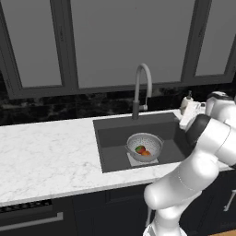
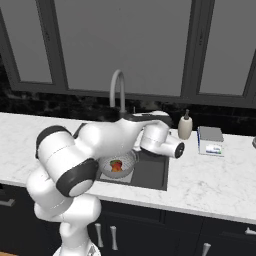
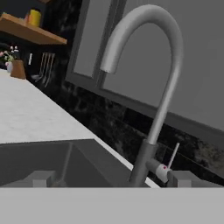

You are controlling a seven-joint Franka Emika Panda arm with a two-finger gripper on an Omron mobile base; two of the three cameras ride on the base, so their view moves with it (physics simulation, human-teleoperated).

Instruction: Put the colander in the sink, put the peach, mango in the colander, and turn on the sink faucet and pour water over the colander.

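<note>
- At the back edge of the sink [image 1: 107, 133], the gripper [image 3: 109, 178] faces the sink faucet [image 3: 154, 78] with its two fingertips [image 3: 40, 178] spread wide apart and nothing between them.
- In the hand view, the faucet's dark base rises between the two tips, and its thin lever [image 3: 173, 156] sticks up just inside the right one; judged from this, the jaws are lined up to reach that lever.
- The spout arches high over the hand and curls down toward the basin; no water runs from it yet.
- Further out, the colander [image 1: 144, 146] sits on the basin floor, over the pale square plate, roughly under the spout's mouth, so a stream should fall into it.
- The peach [image 1: 146, 152] and the mango [image 1: 139, 149] lie touching inside the colander, so both loading steps look done.
- On the worktop's back edge right of the sink stands a soap pump bottle [image 2: 185, 125], with a small box [image 2: 210, 141] beside it.
</note>
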